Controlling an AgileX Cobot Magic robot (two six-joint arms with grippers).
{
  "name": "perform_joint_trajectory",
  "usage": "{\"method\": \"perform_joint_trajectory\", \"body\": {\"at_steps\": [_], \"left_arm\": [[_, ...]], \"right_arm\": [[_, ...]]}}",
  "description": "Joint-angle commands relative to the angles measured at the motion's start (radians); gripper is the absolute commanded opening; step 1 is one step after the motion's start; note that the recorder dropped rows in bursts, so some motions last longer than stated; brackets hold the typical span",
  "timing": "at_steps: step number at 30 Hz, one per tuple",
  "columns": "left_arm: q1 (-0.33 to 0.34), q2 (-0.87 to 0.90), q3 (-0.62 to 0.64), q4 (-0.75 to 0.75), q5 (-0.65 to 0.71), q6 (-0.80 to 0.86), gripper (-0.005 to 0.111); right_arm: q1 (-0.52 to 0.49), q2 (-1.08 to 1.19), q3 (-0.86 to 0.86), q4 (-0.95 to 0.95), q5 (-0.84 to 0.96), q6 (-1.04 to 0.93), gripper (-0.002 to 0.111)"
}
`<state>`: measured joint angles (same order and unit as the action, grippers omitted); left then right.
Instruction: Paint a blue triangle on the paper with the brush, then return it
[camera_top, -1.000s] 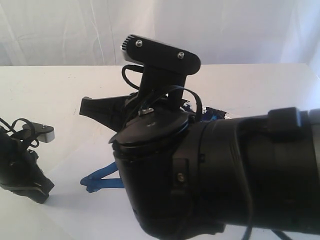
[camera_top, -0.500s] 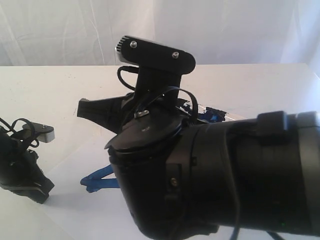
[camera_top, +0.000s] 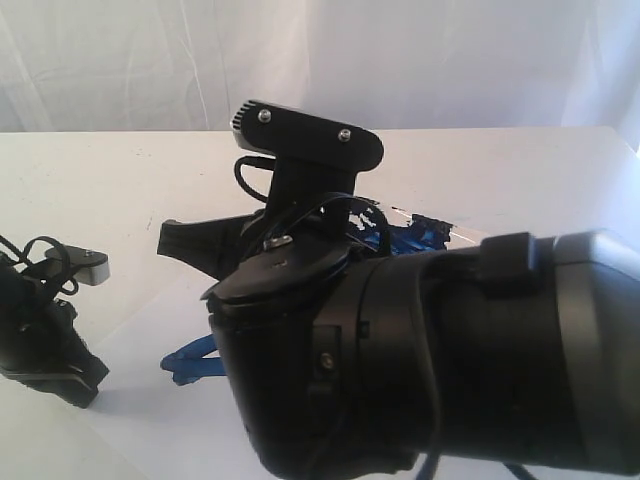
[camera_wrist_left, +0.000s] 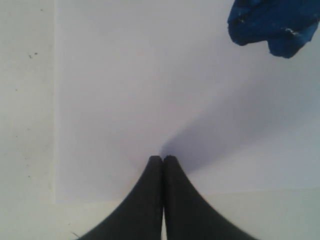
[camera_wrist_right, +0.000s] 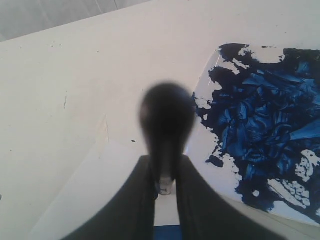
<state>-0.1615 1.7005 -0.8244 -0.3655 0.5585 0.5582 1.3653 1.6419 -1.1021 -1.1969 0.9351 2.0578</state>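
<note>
In the right wrist view my right gripper (camera_wrist_right: 165, 167) is shut on the brush (camera_wrist_right: 167, 117). Its black handle rises blurred toward the camera and its silver band sits between the fingers; the bristles are hidden. A strip of blue paint (camera_wrist_right: 167, 232) shows just below the fingers. In the exterior view my right gripper (camera_top: 175, 238) hangs over the paper (camera_top: 150, 400), with part of the blue triangle (camera_top: 195, 358) visible beside the arm. My left gripper (camera_wrist_left: 163, 159) is shut and empty, its tips over the paper (camera_wrist_left: 125, 90), with a corner of the blue triangle (camera_wrist_left: 272, 25) nearby.
A white dish (camera_wrist_right: 225, 172) smeared with dark blue paint lies close beside the right gripper. The right arm (camera_top: 450, 360) fills the exterior view's foreground and hides most of the paper. My left gripper (camera_top: 50, 345) sits low at the left, on the off-white table (camera_top: 100, 180).
The right arm has moved down a little, uncovering more of the blue paint dish behind it. The left gripper has not moved.
</note>
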Motion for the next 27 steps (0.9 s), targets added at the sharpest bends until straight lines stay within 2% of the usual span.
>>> {"method": "perform_joint_trajectory", "body": {"at_steps": [1,15,20,27], "left_arm": [[-0.001,0.001,-0.003,-0.012,0.025,0.000,0.000],[-0.001,0.001,-0.003,-0.012,0.025,0.000,0.000],[-0.001,0.001,-0.003,-0.014,0.025,0.000,0.000],[-0.001,0.001,-0.003,-0.016,0.025,0.000,0.000]], "right_arm": [[-0.001,-0.005,-0.002,0.037,0.035,-0.039,0.000],[0.000,-0.026,-0.002,0.170,0.061,-0.108,0.000],[0.002,-0.039,-0.002,0.189,0.024,-0.121,0.000],[0.032,-0.046,-0.002,0.194,0.067,-0.129,0.000]]}}
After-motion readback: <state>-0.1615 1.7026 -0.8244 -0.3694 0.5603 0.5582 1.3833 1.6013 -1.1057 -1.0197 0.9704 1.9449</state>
